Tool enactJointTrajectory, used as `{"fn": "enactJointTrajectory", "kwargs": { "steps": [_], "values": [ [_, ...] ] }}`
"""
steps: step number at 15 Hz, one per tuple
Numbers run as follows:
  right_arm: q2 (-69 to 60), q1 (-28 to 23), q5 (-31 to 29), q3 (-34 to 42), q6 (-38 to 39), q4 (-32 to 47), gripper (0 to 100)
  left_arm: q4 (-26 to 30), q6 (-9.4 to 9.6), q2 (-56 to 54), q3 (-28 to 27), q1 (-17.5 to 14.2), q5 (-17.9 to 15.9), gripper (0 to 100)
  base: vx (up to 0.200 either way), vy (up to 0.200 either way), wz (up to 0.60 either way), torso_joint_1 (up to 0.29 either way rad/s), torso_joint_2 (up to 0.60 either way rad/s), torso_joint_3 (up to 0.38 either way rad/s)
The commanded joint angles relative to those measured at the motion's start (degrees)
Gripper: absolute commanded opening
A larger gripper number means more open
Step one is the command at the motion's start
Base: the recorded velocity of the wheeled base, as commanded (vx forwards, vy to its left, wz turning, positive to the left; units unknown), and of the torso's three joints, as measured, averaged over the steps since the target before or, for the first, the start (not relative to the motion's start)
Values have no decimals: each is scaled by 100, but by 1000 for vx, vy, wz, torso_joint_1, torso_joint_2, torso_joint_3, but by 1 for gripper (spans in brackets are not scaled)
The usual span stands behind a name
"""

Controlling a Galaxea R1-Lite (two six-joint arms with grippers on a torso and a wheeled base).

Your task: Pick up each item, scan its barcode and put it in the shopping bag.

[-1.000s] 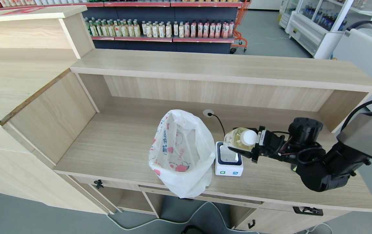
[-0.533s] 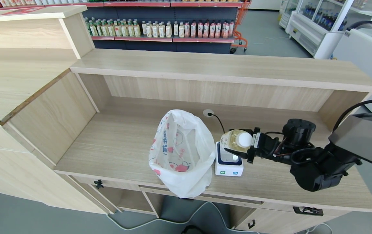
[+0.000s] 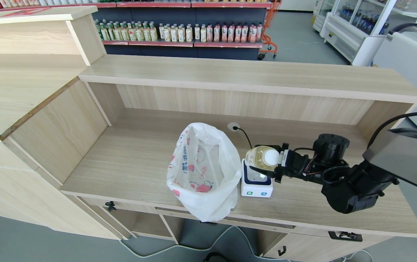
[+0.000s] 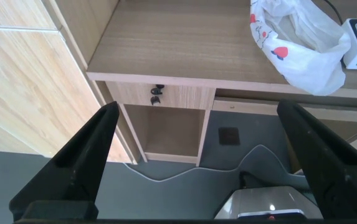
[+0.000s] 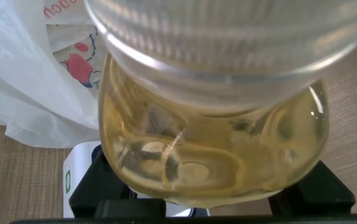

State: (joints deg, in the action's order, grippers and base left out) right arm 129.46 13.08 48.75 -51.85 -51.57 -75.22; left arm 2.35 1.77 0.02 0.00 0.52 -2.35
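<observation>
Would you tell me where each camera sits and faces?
Head view: on the head, facing forward and down at the wooden counter; right gripper holds a clear yellow-drink bottle above the white scanner box.
Left wrist view: off the counter's front, facing its edge; open left gripper shows.
Right wrist view: behind the bottle's cap, facing the counter; its fingers show.
All share the white printed shopping bag.

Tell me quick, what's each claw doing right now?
Left claw: open, holding nothing.
Right claw: closed on the bottle of yellowish drink, above the scanner.
</observation>
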Motion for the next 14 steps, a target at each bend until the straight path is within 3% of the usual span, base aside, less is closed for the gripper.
{"fn": "enactJointTrajectory", "kwargs": {
  "steps": [1, 14],
  "values": [
    [17, -7, 3, -1, -3, -2, 0, 2, -1, -2, 0, 0, -2, 100, 0, 0, 0, 0, 0, 0],
    [141, 10, -23, -36, -126, 42, 0, 2, -1, -2, 0, 0, -2, 100, 0, 0, 0, 0, 0, 0]
  ]
}}
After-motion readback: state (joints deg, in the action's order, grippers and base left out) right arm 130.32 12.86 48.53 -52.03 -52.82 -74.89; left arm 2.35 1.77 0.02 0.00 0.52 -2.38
